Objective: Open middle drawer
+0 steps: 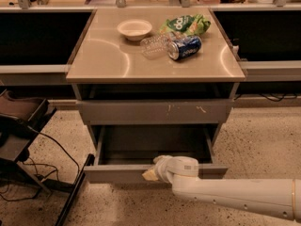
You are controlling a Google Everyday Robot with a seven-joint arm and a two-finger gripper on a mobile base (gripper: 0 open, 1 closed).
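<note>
The middle drawer (117,173) is the wide shallow grey one with a plain front. It stands pulled out from the cabinet, and its grey box interior (155,147) shows empty. Above it is the taller grey front with pale scratch marks (155,112), which is shut. My gripper (153,171) is at the top edge of the open drawer's front, a little right of its middle. My white arm (235,194) reaches in from the lower right.
On the cabinet top (103,60) lie a white bowl (134,28), a clear plastic bottle (153,45), a blue can (184,48) and a green chip bag (186,23). A dark stand with cables (19,126) is at the left. The floor is speckled.
</note>
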